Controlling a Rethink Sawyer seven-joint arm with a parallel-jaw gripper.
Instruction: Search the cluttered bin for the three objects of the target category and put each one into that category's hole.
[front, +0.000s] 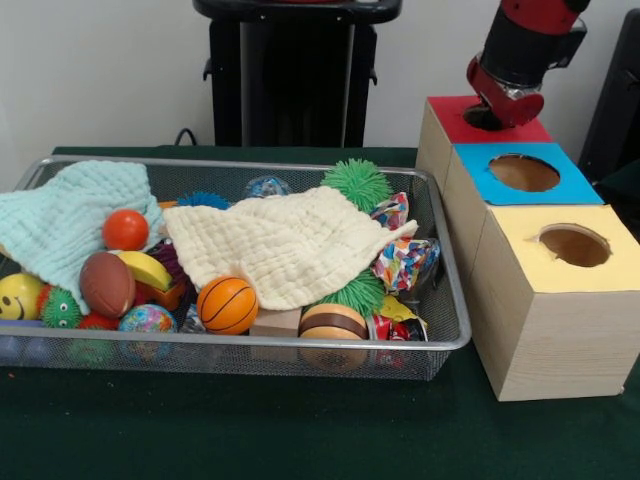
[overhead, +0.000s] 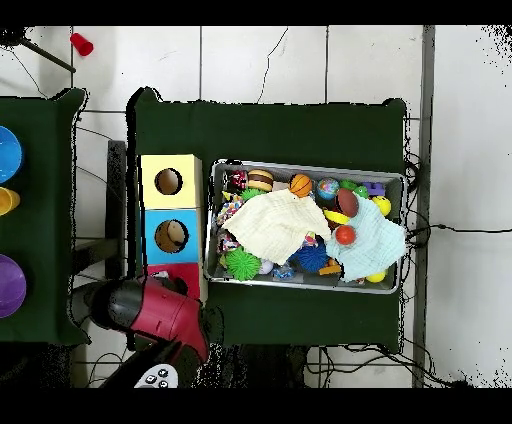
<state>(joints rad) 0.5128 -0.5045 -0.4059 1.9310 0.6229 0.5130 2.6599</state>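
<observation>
The silver wire-mesh bin (front: 452, 338) sits on the green table and also shows in the overhead view (overhead: 300, 167). It holds balls, spiky toys and two cloths. No plush animal shows; a cream cloth (front: 290, 245) and a mint cloth (front: 70, 220) cover much of the contents. My gripper (front: 493, 112) is at the hole of the red-topped box (front: 445, 118), right of the bin. Its tips are hidden there. In the overhead view my red arm (overhead: 165, 310) covers it.
A blue-topped box (front: 575, 187) and a yellow-topped box (front: 625, 262), each with a round hole, stand in a row with the red one. The bin holds an orange basketball (front: 227, 304), a brown football (front: 106, 284) and green spiky balls (front: 357, 182). Coloured bowls (overhead: 6, 155) sit on a side table.
</observation>
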